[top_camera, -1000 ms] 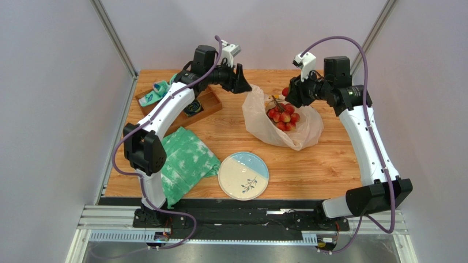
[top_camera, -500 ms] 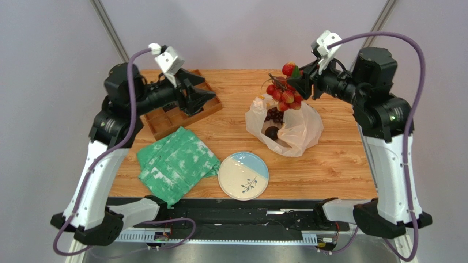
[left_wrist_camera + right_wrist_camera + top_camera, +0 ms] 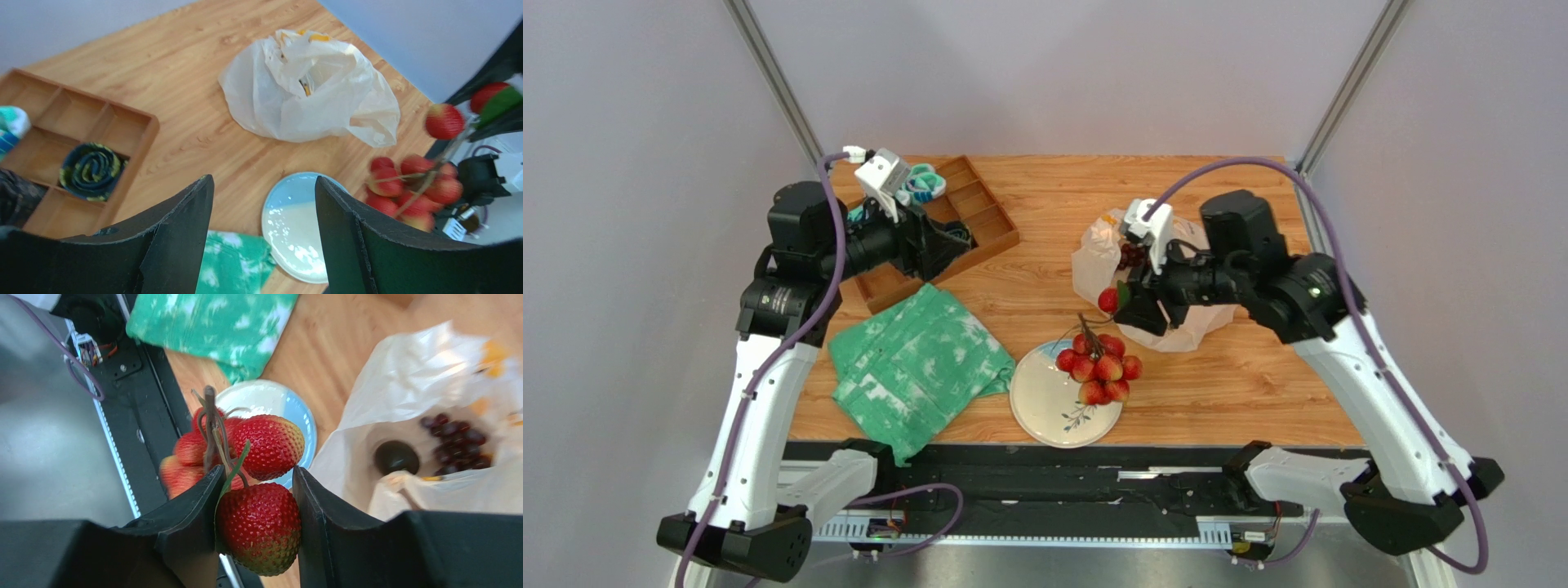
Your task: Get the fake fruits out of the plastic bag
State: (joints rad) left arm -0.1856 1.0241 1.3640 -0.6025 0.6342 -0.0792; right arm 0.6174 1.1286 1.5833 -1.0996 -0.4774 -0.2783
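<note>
A: Where is the cluster?

B: Out of the bag. The right hand is clenched on one red berry of the cluster. In the right wrist view the berry sits pinched between both fingers. The rest hangs by its stems over the right part of the plate. Whether the lowest berries touch the plate I cannot tell.

A: And the bag?

B: The bag lies crumpled on the desk, just beyond the plate, under the right arm. Its mouth gapes toward the right wrist camera. Inside are the grapes and, beside them, a dark round fruit, both resting on the plastic. Orange-yellow patches show at the top of the bag. Print or fruit, I cannot tell.

A: The left hand?

B: The left hand is released, its fingers spread wide with nothing between them. It hangs above the desk at the far left, over the tray, well apart from the bag.

A: What else is on the desk?

B: A green-white cloth lies crumpled to the left of the plate, its edge just beside the rim. The wooden tray has compartments, and one of them holds a dark rolled thing.
</note>
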